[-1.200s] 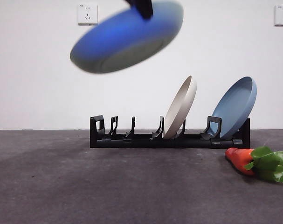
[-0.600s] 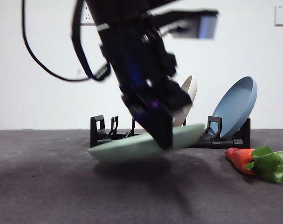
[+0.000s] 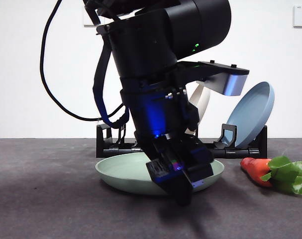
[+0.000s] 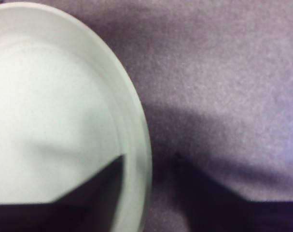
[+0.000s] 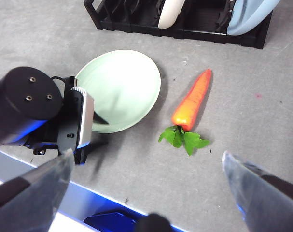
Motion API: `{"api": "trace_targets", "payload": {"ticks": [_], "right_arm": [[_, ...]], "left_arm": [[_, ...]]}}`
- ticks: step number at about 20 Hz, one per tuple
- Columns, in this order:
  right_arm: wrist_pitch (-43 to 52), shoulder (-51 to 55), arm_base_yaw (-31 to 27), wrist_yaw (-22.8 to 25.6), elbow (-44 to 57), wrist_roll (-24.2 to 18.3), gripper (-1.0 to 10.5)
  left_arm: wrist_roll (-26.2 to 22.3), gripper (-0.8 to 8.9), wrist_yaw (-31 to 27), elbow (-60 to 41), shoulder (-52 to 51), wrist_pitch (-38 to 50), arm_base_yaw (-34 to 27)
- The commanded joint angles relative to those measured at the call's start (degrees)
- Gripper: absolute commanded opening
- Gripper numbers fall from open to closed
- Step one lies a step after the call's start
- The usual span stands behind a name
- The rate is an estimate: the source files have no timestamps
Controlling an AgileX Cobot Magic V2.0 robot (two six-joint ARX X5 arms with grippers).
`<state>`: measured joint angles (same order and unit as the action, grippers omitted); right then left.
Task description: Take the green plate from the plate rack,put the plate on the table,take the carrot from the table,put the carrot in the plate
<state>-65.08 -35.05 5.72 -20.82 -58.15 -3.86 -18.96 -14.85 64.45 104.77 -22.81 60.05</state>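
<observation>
The counter (image 3: 51, 199) is a dark grey, matte, slightly textured surface. On it lies the green plate (image 3: 126, 174) (flat, open side up), in front of the plate rack (image 3: 111, 144), which stands along the far side. Beside the plate, apart from it, lies the carrot (image 5: 192, 99) on its side, its green leaves pointing away from the rack.

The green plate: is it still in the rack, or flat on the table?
Flat on the table. The green plate lies out of the rack, with the left gripper at its rim, one jaw on each side.
</observation>
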Motion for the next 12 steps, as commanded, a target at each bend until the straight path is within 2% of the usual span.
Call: {"api": "trace_targets", "payload": {"ticks": [1, 6, 12], "right_arm": [[0.3, -1.2, 0.1, 0.2, -0.2, 0.6, 6.6], [4.7, -8.5, 0.1, 0.2, -0.2, 1.5, 6.6], [11.9, -26.1, 0.1, 0.2, -0.2, 2.1, 6.6]], "left_arm": [[1.3, 3.77, 0.1, -0.2, -1.5, 0.0, 0.0], [10.0, 3.77, 0.3, -0.2, -15.3, -2.3, 0.0], [19.9, 3.77, 0.4, -0.2, -39.6, -4.2, 0.0]]}}
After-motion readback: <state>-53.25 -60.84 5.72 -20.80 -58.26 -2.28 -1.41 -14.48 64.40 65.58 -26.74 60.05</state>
